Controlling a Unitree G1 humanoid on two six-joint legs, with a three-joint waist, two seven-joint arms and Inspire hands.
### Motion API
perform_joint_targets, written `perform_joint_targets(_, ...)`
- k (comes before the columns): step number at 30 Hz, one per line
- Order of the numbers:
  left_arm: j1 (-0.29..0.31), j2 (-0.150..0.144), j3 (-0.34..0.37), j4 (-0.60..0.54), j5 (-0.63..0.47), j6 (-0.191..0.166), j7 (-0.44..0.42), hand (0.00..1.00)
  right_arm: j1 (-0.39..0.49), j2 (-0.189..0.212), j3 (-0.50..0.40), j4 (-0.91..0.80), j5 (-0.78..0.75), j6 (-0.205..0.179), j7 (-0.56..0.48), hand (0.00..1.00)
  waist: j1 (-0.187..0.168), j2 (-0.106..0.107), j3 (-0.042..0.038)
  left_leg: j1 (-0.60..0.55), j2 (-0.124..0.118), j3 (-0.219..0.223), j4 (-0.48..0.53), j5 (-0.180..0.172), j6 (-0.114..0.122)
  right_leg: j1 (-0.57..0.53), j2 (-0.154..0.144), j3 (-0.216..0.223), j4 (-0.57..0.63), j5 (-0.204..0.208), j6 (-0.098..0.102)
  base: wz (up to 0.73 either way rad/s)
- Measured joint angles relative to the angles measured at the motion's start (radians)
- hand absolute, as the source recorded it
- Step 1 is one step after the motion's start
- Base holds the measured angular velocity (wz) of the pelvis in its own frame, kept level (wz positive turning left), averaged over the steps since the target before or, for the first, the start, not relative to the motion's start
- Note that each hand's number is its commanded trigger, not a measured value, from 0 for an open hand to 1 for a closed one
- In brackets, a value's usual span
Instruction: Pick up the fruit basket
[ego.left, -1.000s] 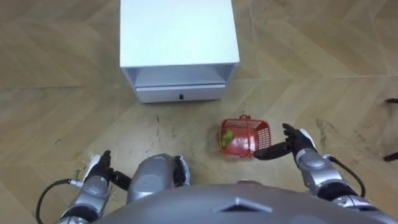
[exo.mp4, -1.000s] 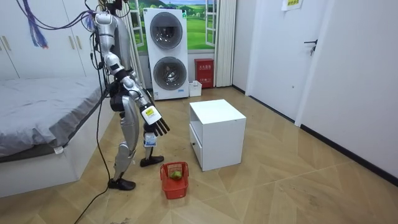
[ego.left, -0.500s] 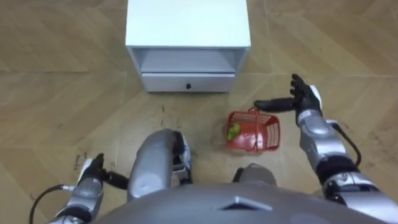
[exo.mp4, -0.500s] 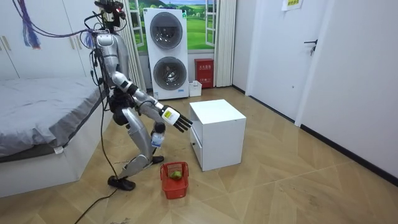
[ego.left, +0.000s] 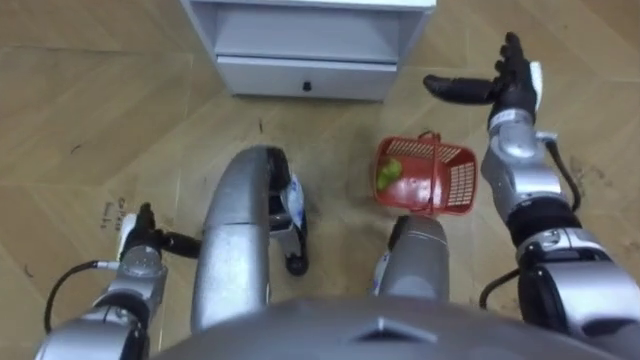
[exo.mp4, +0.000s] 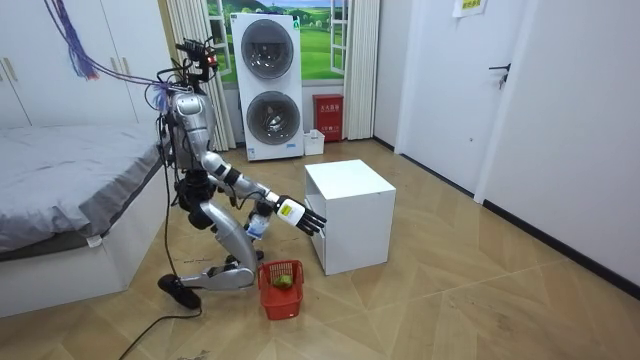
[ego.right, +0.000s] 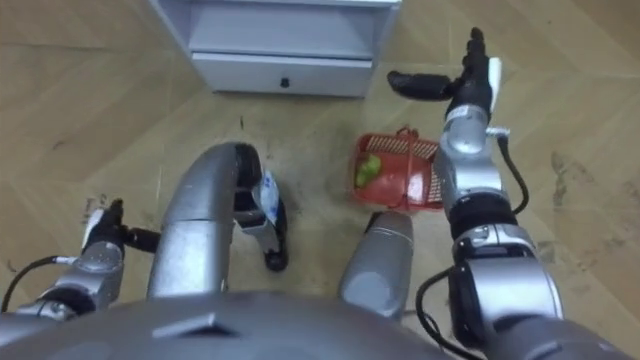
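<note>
A red fruit basket (ego.left: 440, 180) stands on the wooden floor just in front of my right knee, with a green fruit (ego.left: 388, 172) in its left end and its handle upright. My right hand (ego.left: 508, 84) is held beyond the basket's far right corner, apart from it, fingers straight and thumb stretched left. In the room view I crouch low with this hand (exo.mp4: 298, 215) reaching forward above the basket (exo.mp4: 281, 288). My left hand (ego.left: 140, 243) hangs low at my left side, fingers relaxed, holding nothing.
A white cabinet (ego.left: 310, 45) with a shut drawer stands right ahead, close to the basket. In the room view a bed (exo.mp4: 70, 190) lies on the room view's left and stacked washing machines (exo.mp4: 268, 85) stand behind me.
I have sunk from standing into a deep crouch beside the basket. My right hand has swung forward past the basket toward the cabinet. The basket has stayed in place.
</note>
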Motion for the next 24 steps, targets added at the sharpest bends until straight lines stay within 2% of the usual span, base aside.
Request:
perform_joint_targets(4, -0.008, -0.006, -0.018, 0.004, 0.001, -0.010, 0.014, 0.00, 0.000, -0.021, -0.018, 0.001, 0.001, 0.000, -0.019, 0.00, -0.012, -0.011, 0.0065, -0.037, -0.019, 0.000, 0.079, -0.028, 0.008, 0.001, 0.001, 0.020, 0.092, -0.002, -0.005, 0.26)
perform_joint_targets(6, -0.004, -0.012, -0.018, 0.031, 0.001, -0.028, 0.020, 0.00, 0.001, -0.022, -0.017, 0.001, 0.004, 0.000, -0.020, 0.00, -0.014, -0.022, 0.0105, -0.043, -0.022, 0.002, 0.106, -0.042, 0.006, 0.005, 0.000, 0.029, 0.126, -0.003, -0.005, 0.09)
perform_joint_targets(9, 0.018, -0.013, -0.034, 0.040, -0.001, -0.040, 0.024, 0.00, 0.013, -0.022, -0.018, 0.001, 0.010, 0.000, -0.021, 0.00, -0.032, -0.033, 0.0088, -0.049, -0.039, 0.003, 0.119, -0.043, 0.004, 0.014, -0.004, 0.030, 0.146, -0.003, -0.006, 0.21)
perform_joint_targets(11, 0.035, -0.012, -0.045, 0.048, -0.002, -0.043, 0.025, 0.00, 0.039, -0.018, -0.017, 0.001, 0.016, 0.000, -0.022, 0.00, -0.030, -0.043, 0.0086, -0.051, -0.049, 0.003, 0.132, -0.048, -0.007, 0.019, -0.004, 0.034, 0.168, -0.003, -0.006, 0.12)
perform_joint_targets(14, 0.043, -0.012, -0.045, 0.070, -0.011, -0.047, 0.034, 0.00, 0.050, -0.012, -0.016, 0.010, 0.016, 0.002, -0.022, 0.00, -0.030, -0.048, 0.0094, -0.053, -0.049, 0.003, 0.145, -0.053, -0.017, 0.015, -0.009, 0.036, 0.190, -0.005, -0.010, 0.06)
perform_joint_targets(18, 0.061, -0.010, -0.045, 0.069, -0.034, -0.055, 0.040, 0.00, 0.059, -0.011, -0.014, 0.009, 0.022, 0.003, -0.022, 0.00, -0.027, -0.047, 0.0089, -0.053, -0.046, 0.002, 0.145, -0.053, -0.036, 0.010, -0.013, 0.036, 0.204, -0.008, -0.016, 0.00)
perform_joint_targets(22, 0.073, -0.009, -0.045, 0.067, -0.041, -0.059, 0.042, 0.00, 0.076, -0.009, -0.014, 0.010, 0.021, 0.003, -0.021, 0.00, -0.026, -0.045, 0.0082, -0.056, -0.045, 0.002, 0.150, -0.053, -0.062, 0.004, -0.013, 0.042, 0.230, -0.009, -0.018, 0.02)
perform_joint_targets(24, 0.074, -0.009, -0.045, 0.067, -0.041, -0.059, 0.042, 0.00, 0.078, -0.009, -0.012, 0.024, 0.021, 0.005, -0.020, 0.00, -0.026, -0.039, 0.0056, -0.058, -0.044, 0.002, 0.157, -0.053, -0.079, 0.003, -0.013, 0.045, 0.251, -0.013, -0.025, 0.05)
